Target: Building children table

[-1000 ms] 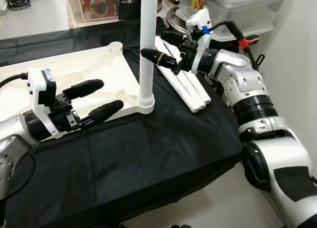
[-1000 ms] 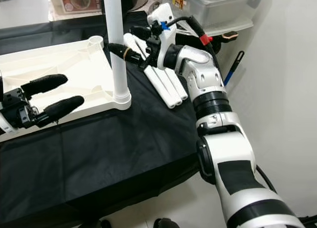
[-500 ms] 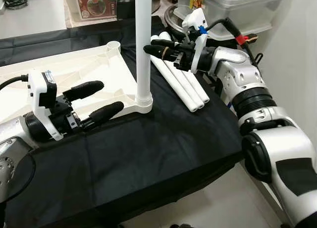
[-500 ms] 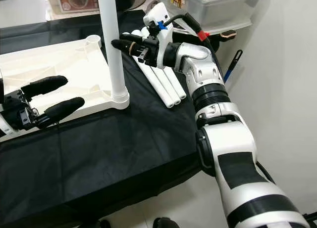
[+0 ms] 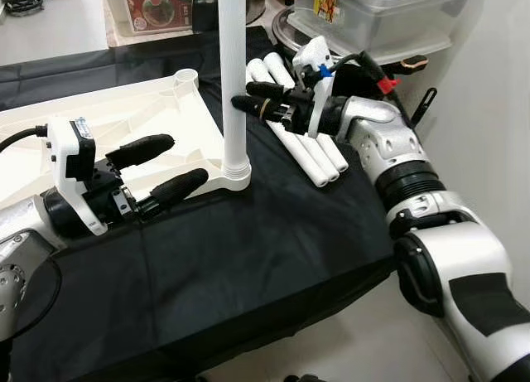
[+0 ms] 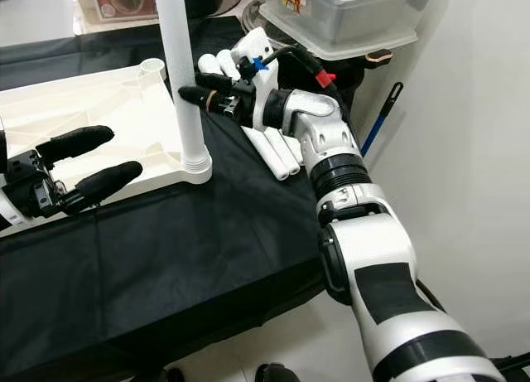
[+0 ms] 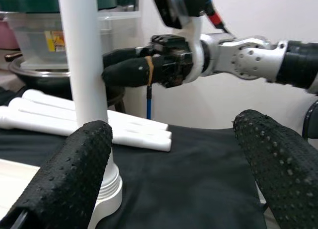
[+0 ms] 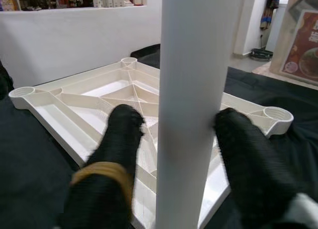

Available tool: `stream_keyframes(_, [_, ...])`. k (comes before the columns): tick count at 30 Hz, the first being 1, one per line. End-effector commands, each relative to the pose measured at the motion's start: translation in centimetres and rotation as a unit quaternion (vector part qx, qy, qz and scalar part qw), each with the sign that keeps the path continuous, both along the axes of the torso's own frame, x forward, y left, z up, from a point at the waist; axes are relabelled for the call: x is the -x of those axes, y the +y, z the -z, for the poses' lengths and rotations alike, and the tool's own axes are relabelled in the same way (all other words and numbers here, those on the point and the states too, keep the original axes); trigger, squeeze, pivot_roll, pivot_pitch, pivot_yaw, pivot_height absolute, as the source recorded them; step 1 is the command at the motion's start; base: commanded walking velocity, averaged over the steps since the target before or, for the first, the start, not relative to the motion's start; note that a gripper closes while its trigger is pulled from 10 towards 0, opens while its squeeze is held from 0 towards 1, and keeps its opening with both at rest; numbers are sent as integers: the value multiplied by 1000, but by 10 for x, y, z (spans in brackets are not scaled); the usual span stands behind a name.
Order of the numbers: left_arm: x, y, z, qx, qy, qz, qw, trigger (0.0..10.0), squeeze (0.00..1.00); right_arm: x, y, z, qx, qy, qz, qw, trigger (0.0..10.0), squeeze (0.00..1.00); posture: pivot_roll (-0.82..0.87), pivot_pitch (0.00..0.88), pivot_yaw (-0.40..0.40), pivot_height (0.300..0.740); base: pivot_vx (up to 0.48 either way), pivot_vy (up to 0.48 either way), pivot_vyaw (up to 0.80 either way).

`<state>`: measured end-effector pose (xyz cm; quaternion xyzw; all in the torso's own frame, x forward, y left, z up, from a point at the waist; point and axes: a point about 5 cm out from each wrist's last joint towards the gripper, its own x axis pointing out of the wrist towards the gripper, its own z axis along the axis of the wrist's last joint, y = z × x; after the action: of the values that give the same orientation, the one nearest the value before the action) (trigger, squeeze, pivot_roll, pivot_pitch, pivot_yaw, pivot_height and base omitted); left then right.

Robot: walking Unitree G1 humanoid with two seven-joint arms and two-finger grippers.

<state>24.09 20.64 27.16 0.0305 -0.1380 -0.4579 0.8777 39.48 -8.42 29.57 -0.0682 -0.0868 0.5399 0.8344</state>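
Observation:
The white tabletop (image 5: pixel 108 117) lies upside down on the black cloth. One white leg (image 5: pixel 232 67) stands upright in its near right corner socket. My right gripper (image 5: pixel 242 95) is open, reaching in from the right at the leg's mid-height; in the right wrist view its fingers (image 8: pixel 124 134) sit on either side of the leg, close to it. My left gripper (image 5: pixel 186 158) is open and empty, hovering at the tabletop's near edge, left of the leg. Three spare white legs (image 5: pixel 308 142) lie side by side on the cloth under my right arm.
Clear plastic storage bins (image 5: pixel 381 9) and a metal pot (image 5: pixel 288 26) stand behind the spare legs. A white wall (image 6: pixel 464 150) runs close on the right, with a blue-handled tool (image 6: pixel 379 121) leaning there. The cloth-covered surface (image 5: pixel 248 249) ends near the front.
My right gripper has sunk and shifted slightly at the upright leg and now straddles it. The left gripper has stayed where it was.

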Motion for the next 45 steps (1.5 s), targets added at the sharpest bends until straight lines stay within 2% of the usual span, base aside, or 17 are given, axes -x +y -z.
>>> stream_keyframes(1, [3, -3, 2, 1, 3, 7, 1000, 10000, 0, 1, 7, -4, -5, -5, -11, 1000, 10000, 1000, 23, 163, -85, 740, 0, 0, 0])
stream_keyframes(12, [10, -2, 2, -1, 7, 0, 1000, 10000, 0, -2, 20, -16, -14, -19, 5, 1000, 10000, 1000, 40, 195, -98, 740, 0, 0, 0])
stream_keyframes(13, [12, -2, 2, -1, 9, -1, 1000, 10000, 0, -1, 23, -18, -14, -21, 4, 1000, 10000, 216, 41, 201, -102, 740, 0, 0, 0])
stream_keyframes(14, [12, -2, 2, -1, 9, -1, 1000, 10000, 0, -1, 23, -18, -14, -21, 4, 1000, 10000, 216, 41, 201, -102, 740, 0, 0, 0])
stream_keyframes(15, [12, -2, 3, -1, 10, -2, 1000, 10000, 0, -1, 24, -21, -14, -22, 4, 1000, 8196, 0, 40, 202, -102, 740, 0, 0, 0])
stream_keyframes(17, [13, -2, 3, -1, 11, -2, 1000, 10000, 0, -1, 24, -22, -14, -22, 4, 1000, 8196, 0, 40, 202, -102, 740, 0, 0, 0])
stream_keyframes(18, [13, -2, 3, 0, 12, -3, 1000, 10000, 0, -2, 23, -23, -15, -21, 8, 1000, 0, 0, 35, 205, -101, 740, 0, 0, 0])
stream_keyframes(26, [11, -2, 4, 1, 14, -2, 1000, 10000, 0, -5, 17, -23, 0, -30, 40, 999, 0, 0, 28, 203, -98, 740, 0, 0, 0])
stream_keyframes(29, [9, -3, 4, 3, 12, -2, 1000, 10000, 0, -7, 28, -15, 20, -38, 96, 994, 0, 0, 14, 203, -98, 740, 0, 0, 0])
stream_keyframes(32, [9, -3, 4, 5, 11, -2, 1000, 10000, 0, -8, 31, -13, 22, -36, 118, 992, 0, 0, 14, 203, -98, 740, 0, 0, 0])
stream_keyframes(35, [8, -5, 4, 7, 10, -2, 1000, 10000, 0, -11, 35, -7, 36, -36, 164, 985, 0, 0, 8, 204, -96, 740, 0, 0, 0])
stream_keyframes(37, [8, -5, 4, 7, 10, -2, 1000, 10000, 0, -11, 35, -7, 36, -36, 164, 985, 0, 0, 8, 204, -96, 740, 0, 0, 0])
stream_keyframes(39, [6, -6, 4, 8, 8, 0, 1000, 10000, 0, -12, 39, -2, 44, -33, 212, 976, 0, 0, 0, 206, -87, 740, 0, 0, 0])
stream_keyframes(40, [6, -6, 4, 8, 8, 0, 1000, 10000, 0, -12, 39, -2, 44, -33, 212, 976, 0, 0, 0, 206, -87, 740, 0, 0, 0])
stream_keyframes(42, [5, -6, 2, 10, 4, 3, 1000, 10000, 0, -14, 42, -1, 41, -25, 261, 964, 0, 0, -4, 211, -87, 740, 0, 0, 0])
stream_keyframes(44, [4, -6, 1, 11, 2, 3, 1000, 10000, 0, -14, 43, -1, 46, -26, 269, 962, 0, 0, -6, 214, -86, 740, 0, 0, 0])
stream_keyframes(45, [5, -6, 1, 12, 1, 3, 1000, 10000, 0, -14, 43, 0, 47, -24, 290, 956, 0, 0, -12, 220, -91, 740, 0, 0, 0])
